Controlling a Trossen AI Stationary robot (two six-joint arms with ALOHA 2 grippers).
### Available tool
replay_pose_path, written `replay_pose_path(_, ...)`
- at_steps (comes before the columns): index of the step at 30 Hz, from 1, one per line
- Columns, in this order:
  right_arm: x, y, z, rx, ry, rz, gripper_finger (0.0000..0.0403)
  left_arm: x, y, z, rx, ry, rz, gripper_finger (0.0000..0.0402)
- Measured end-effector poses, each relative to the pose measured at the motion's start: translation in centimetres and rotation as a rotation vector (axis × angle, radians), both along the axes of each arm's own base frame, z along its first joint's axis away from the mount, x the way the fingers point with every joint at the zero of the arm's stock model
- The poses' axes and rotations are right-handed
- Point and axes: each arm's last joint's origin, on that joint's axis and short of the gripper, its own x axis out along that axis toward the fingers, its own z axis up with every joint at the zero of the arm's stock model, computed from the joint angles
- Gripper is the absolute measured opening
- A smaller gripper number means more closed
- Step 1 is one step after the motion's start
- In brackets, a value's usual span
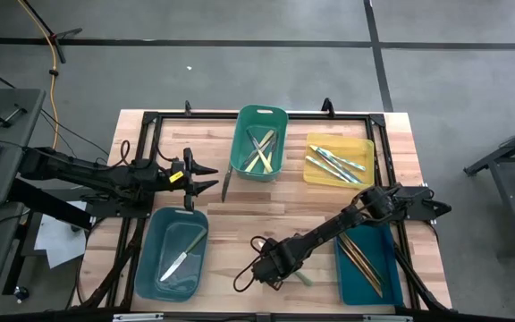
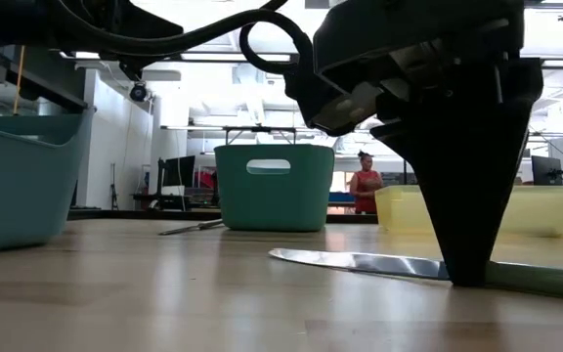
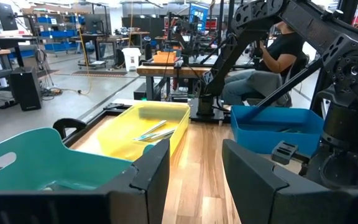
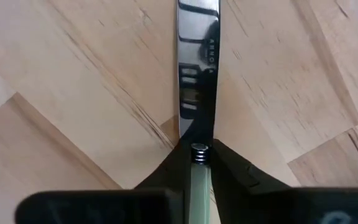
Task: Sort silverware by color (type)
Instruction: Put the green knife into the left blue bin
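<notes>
A knife with a metal blade [image 4: 197, 62] and a pale green handle [image 4: 199, 190] lies flat on the wooden table near its front edge; in the low view its blade [image 2: 360, 262] points left of the fingers. My right gripper [image 1: 271, 268] stands over it, pointing down, shut on it. My left gripper [image 1: 206, 176] hovers open and level at the table's left, next to the green bin [image 1: 262, 111]. Another knife [image 1: 225, 183] lies on the table beside that bin. My right gripper pinches the knife's handle at its blade end [image 4: 199, 155] between its two fingers, one on each long side. The fingers [image 2: 467, 225] come from above, pointing down, and lie across the knife. Blade and handle [image 2: 541, 281] rest flat on the table.
Four bins stand around: the green one at the far middle and a yellow one [image 1: 338, 139] to its right, both with utensils, a grey-blue one [image 1: 155, 233] at the near left with one knife, a teal one [image 1: 351, 291] at the near right with copper-coloured pieces.
</notes>
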Motion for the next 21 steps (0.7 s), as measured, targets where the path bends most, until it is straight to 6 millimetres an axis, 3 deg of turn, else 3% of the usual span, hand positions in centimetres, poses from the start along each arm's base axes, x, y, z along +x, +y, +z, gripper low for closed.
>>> replay_pose_path(3, -0.01, -0.01, -0.02, -0.001, 0.0, 0.011, 0.0029, 0.0, 0.0, 0.0, 0.0, 0.0, 0.0, 0.014)
replay_pose_path(21, -0.01, -0.03, -0.06, -0.005, -0.004, 0.032, 0.0029, 0.0, -0.01, -0.03, 0.0, 0.003, 0.0, 0.014)
